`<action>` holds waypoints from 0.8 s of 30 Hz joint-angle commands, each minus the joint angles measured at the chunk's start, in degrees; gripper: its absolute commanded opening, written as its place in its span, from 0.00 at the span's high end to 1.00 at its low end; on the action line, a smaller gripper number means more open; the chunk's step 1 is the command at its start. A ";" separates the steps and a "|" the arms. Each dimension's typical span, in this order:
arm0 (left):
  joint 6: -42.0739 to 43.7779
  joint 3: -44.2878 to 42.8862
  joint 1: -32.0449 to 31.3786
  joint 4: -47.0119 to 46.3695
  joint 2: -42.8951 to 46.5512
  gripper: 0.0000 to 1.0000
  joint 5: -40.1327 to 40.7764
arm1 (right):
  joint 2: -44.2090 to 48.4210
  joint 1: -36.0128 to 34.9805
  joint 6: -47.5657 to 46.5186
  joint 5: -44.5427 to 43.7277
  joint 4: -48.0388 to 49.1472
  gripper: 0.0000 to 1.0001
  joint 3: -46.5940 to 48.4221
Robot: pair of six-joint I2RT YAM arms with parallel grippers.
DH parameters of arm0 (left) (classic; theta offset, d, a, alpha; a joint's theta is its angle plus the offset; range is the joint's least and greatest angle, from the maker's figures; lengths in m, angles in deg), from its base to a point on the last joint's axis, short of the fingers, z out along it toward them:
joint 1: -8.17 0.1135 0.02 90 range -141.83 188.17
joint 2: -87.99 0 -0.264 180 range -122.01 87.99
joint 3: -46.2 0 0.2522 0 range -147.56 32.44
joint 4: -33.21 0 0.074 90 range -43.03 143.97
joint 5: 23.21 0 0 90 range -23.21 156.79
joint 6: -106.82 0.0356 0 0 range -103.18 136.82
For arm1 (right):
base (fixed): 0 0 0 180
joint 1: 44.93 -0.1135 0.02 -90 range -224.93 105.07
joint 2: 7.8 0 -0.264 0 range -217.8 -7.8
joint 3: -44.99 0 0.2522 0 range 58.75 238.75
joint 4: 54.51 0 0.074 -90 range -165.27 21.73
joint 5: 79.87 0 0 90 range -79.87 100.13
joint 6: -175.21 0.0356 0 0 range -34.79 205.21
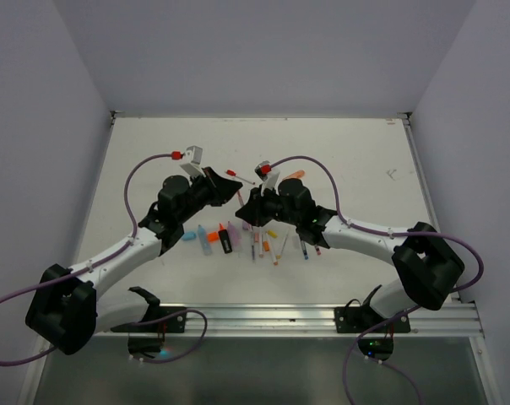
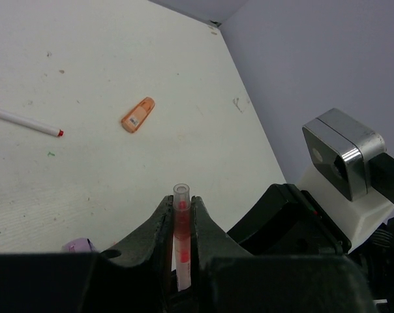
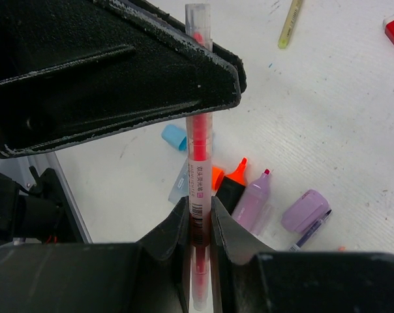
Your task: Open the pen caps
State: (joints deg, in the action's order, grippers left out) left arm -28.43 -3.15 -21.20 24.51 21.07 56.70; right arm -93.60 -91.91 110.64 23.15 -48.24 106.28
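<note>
Above mid-table, left gripper (image 2: 181, 207) and right gripper (image 3: 198, 212) both clamp one red pen (image 3: 198, 140), left by its clear cap (image 2: 181, 190), right on the barrel: uncapping in hand, next a straight pull apart along the axis; orange cap (image 2: 138, 115) far off, purple highlighter (image 3: 252, 199) and light blue cap (image 3: 174, 137) lie beneath, nothing obstructing.

Top camera's up high behind the arm bases (image 1: 154, 322), looking down and forward across the whole table (image 1: 365, 160). Left wrist view hugs the left gripper (image 2: 182, 205), facing the far right corner. Right wrist view hugs the right gripper (image 3: 198, 208), facing left and down. Both close-ups share the red pen (image 2: 182, 225) (image 3: 198, 143) between them, mid-table.
</note>
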 commanded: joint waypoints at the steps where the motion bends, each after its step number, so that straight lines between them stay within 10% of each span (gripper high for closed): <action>1: 1.57 -2.55 -0.78 -1.01 0.03 0.99 0.94 | 0.99 -0.13 -1.52 0.87 -0.61 1.00 -0.33; 24: 1.32 -16.17 0.80 -11.29 0.38 1.00 22.21 | 5.73 -0.13 -5.74 4.83 -1.75 1.00 -14.92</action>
State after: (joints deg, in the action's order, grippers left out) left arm -27.12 -13.34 -22.83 26.66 20.33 67.24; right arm -86.89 -91.15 106.95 24.57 -41.00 94.67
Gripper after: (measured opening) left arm 0.144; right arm 0.151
